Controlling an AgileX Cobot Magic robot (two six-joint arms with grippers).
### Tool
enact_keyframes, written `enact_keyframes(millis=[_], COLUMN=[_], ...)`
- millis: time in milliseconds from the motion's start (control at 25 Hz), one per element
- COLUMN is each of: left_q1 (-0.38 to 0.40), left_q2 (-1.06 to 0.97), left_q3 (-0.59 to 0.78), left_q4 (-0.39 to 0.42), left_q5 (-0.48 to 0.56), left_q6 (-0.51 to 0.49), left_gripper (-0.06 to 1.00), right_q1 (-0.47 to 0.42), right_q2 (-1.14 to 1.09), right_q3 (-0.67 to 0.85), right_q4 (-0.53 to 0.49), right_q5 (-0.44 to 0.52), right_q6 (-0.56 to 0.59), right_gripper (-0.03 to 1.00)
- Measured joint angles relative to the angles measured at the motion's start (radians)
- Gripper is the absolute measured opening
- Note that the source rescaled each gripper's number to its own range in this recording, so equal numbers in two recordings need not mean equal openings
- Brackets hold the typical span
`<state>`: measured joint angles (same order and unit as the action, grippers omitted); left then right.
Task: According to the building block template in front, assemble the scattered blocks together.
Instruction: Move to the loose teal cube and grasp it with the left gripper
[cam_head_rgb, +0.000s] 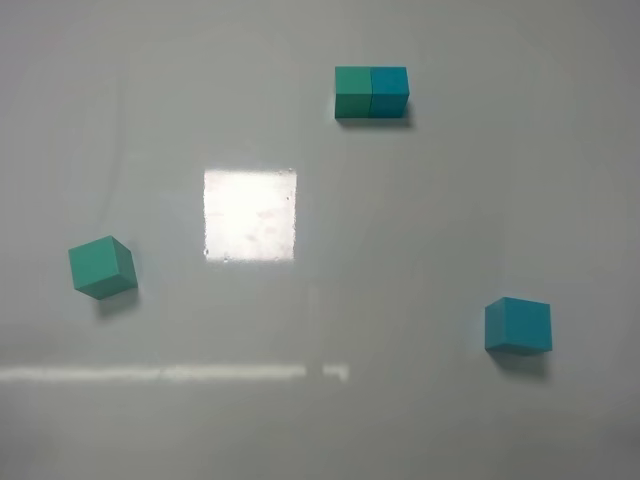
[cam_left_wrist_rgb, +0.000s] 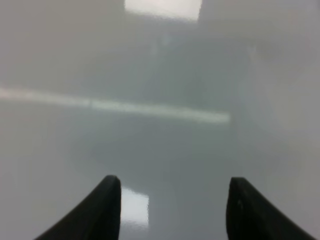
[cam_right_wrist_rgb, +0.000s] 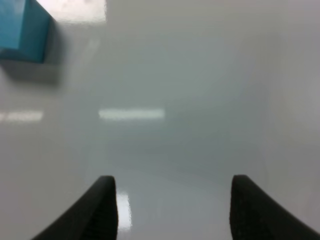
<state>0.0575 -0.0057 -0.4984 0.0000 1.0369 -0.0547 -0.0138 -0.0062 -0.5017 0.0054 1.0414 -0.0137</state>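
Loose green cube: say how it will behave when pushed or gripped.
The loose green cube has flat faces, so it likely slides rather than rolls. The table looks glossy, so it may skid or twist.

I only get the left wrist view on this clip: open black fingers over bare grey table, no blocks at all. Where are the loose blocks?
Observer: The loose green block lies at the left of the exterior high view, turned askew on the table.
Operator: And the blue one?
Observer: The loose blue block sits low on the right of that view, well apart from the green one.
Operator: Is the template in place?
Observer: Yes, the template stands near the top of that view, its green cube on the left joined to its blue cube on the right.
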Motion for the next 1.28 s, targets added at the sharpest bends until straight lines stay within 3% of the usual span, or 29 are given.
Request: enact_keyframes(millis=[440, 560, 680, 880, 920, 1000, 1080, 1160, 1280], left_q1=[0.0, 0.0, 0.0, 0.0, 0.0, 0.0, 0.0, 0.0, 0.0], left_q2=[0.0, 0.034, 0.168, 0.476, 0.539, 0.653, 0.741, 0.806, 0.861], left_q3=[-0.006, -0.078, -0.195, -0.432, -0.484, -0.578, -0.642, -0.68, -0.697], left_q4=[0.0, -0.03, -0.077, -0.18, -0.199, -0.231, -0.278, -0.317, -0.344], left_q5=[-0.008, -0.071, -0.133, -0.15, -0.128, -0.07, -0.002, 0.038, 0.07], left_q6=[0.019, 0.083, 0.184, 0.477, 0.55, 0.676, 0.797, 0.861, 0.945], left_gripper=[0.28, 0.19, 0.05, 0.01, 0.05, 0.22, 0.53, 0.75, 0.87], right_q1=[0.0, 0.0, 0.0, 0.0, 0.0, 0.0, 0.0, 0.0, 0.0], right_q2=[0.0, 0.0, 0.0, 0.0, 0.0, 0.0, 0.0, 0.0, 0.0], right_q3=[0.0, 0.0, 0.0, 0.0, 0.0, 0.0, 0.0, 0.0, 0.0], right_q4=[0.0, 0.0, 0.0, 0.0, 0.0, 0.0, 0.0, 0.0, 0.0], right_q5=[0.0, 0.0, 0.0, 0.0, 0.0, 0.0, 0.0, 0.0, 0.0], right_q6=[0.0, 0.0, 0.0, 0.0, 0.0, 0.0, 0.0, 0.0, 0.0], right_gripper=[0.35, 0.35, 0.35, 0.35, 0.34, 0.29, 0.26, 0.26, 0.25])
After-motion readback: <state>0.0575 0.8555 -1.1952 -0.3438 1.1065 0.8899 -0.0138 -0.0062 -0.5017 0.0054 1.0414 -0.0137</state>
